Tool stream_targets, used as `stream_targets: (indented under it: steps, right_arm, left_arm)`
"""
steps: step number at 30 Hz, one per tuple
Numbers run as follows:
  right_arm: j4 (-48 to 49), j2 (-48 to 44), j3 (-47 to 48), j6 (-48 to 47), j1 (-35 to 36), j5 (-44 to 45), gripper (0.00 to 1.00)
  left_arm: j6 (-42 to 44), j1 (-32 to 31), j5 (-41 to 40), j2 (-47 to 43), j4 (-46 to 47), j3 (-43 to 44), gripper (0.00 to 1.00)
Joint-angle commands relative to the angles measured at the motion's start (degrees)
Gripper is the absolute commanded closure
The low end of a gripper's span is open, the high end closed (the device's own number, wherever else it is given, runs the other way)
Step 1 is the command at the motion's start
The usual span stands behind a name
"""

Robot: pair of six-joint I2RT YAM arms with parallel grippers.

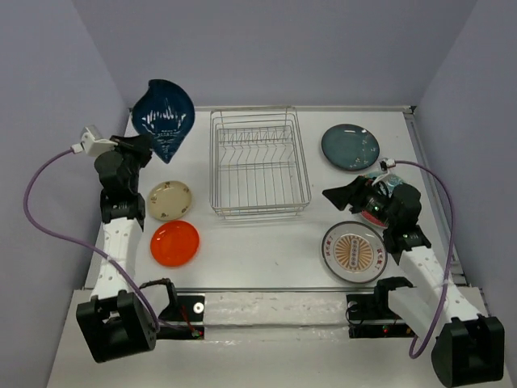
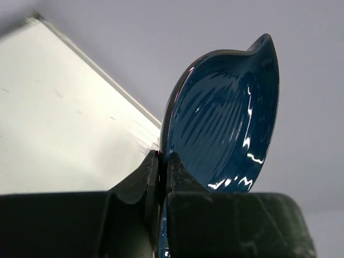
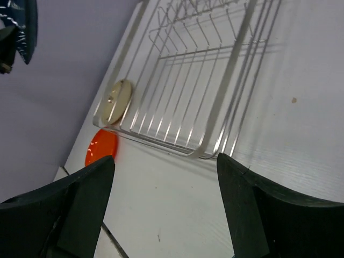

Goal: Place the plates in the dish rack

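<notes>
I hold the blue plate [image 1: 163, 117] with the left jaws pinching its lower rim. It stands on edge above them, which I judge is the orientation the rack [image 1: 258, 166] dividers need. The rack sits empty, to the right of and below these jaws. The left arm reaches forward, wrist turned upward. The right jaws are spread and empty, pointing at the rack ahead of them.

right gripper [image 3: 164, 161] low in the foreground, dark fingers [image 3: 86, 207] spread wide, silver wire dish rack [image 3: 228, 86] on the white surface [image 3: 290, 161] beyond, cream plate [image 3: 117, 102] past its left corner, orange plate [image 3: 101, 146] nearby, what looks like a dark blue plate [image 3: 24, 27] top left
</notes>
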Motion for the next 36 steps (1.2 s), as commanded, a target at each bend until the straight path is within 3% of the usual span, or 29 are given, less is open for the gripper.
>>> stream_targets:
  steps: [1, 7, 12, 17, 24, 25, 28, 29, 31, 32, 33, 35, 36]
  right_arm:
    - [-1.7, -3.2, 9.7, 1.7, 2.2, -2.6, 0.18]
    - [-3.7, 1.1, 20.1, 1.2, 8.7, -0.1, 0.14]
    - [-4.1, 11.7, 27.4, -1.3, 16.8, 3.9, 0.11]
    - [-2.4, 20.8, 33.5, -3.7, 25.9, 3.7, 0.07]
    - [-1.0, 30.6, 37.5, -3.8, 31.8, 7.0, 0.08]
    - [-0.8, 31.2, 37.7, -3.7, 32.6, 7.2, 0.11]
    - [-0.4, 32.7, 38.5, -3.6, 34.0, 9.0, 0.3]
    - [-0.4, 32.8, 38.9, -3.4, 34.0, 10.1, 0.48]
    - [-0.5, 32.9, 39.0, -3.0, 34.0, 11.2, 0.71]
    - [-0.6, 32.9, 38.9, -2.9, 34.0, 12.0, 0.87]
    - [-0.9, 32.3, 38.8, -2.8, 34.0, 14.0, 0.93]
    - [-1.8, 31.7, 38.7, -3.1, 34.0, 16.3, 0.93]
    - [-3.1, 31.5, 39.7, -3.8, 34.0, 18.5, 0.93]
  left_arm:
    - [-7.7, -6.6, 7.2, -7.2, 9.1, -3.8, 0.94]
    - [-10.5, -17.8, 11.2, -12.0, 12.3, -10.5, 0.94]
    - [-11.3, -24.7, 12.2, -14.8, 15.6, -15.6, 0.94]
    - [-13.8, -27.2, 14.1, -16.6, 19.8, -21.3, 0.94]
    - [-16.5, -28.7, 16.8, -17.9, 26.1, -27.1, 0.94]
    - [-16.9, -28.8, 17.0, -18.0, 26.5, -27.5, 0.94]
    - [-17.6, -29.0, 17.0, -18.8, 27.5, -28.7, 0.94]
    - [-17.7, -29.0, 17.1, -19.4, 27.5, -28.8, 0.94]
    - [-17.5, -29.1, 17.1, -20.3, 27.5, -28.9, 0.93]
    - [-17.0, -29.1, 17.2, -21.1, 27.5, -28.9, 0.89]
    - [-16.8, -29.1, 17.6, -21.5, 27.1, -28.8, 0.78]
    - [-15.7, -29.1, 18.2, -22.5, 26.3, -28.4, 0.7]
    - [-15.2, -29.0, 18.6, -22.8, 24.8, -28.0, 0.56]
